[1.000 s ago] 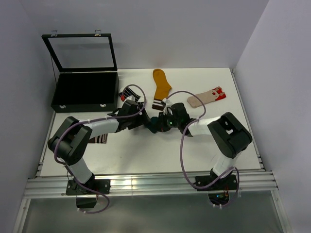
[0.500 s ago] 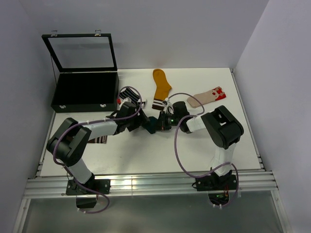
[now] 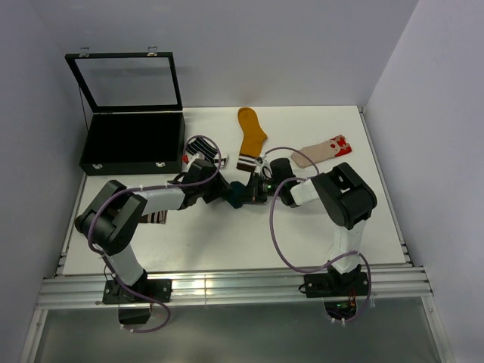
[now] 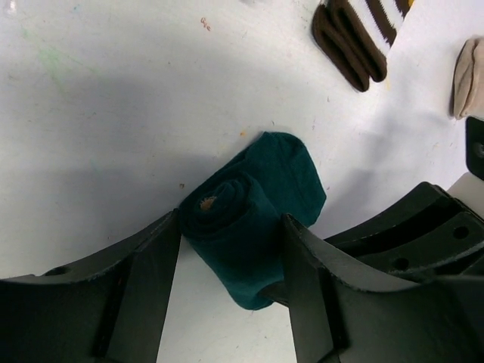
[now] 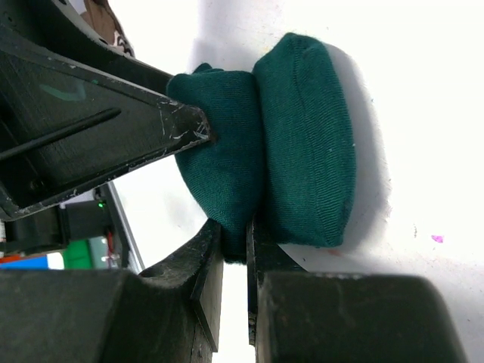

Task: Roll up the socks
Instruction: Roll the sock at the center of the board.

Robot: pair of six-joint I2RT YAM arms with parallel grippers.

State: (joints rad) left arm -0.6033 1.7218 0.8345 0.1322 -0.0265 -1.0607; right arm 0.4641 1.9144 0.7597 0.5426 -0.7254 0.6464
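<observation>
A dark teal sock (image 4: 242,219), rolled into a short bundle with its loose end flat on the table, lies at the table's middle (image 3: 240,195). My left gripper (image 4: 231,223) straddles the roll, and both its fingers touch the roll's sides. From the other side my right gripper (image 5: 234,227) is shut on a fold at the roll's edge (image 5: 227,166). In the top view the left gripper (image 3: 227,194) and the right gripper (image 3: 255,189) meet head-on at the sock.
A mustard sock (image 3: 250,130) with a brown striped cuff (image 4: 355,38) lies behind the grippers. A beige sock (image 3: 321,150) lies to its right and a black-and-white striped sock (image 3: 203,145) to its left. An open black box (image 3: 132,144) stands at the back left.
My left jaws have narrowed onto the teal roll. The right arm's elbow swung left early on and then held still, its jaws staying pinched on the sock.
</observation>
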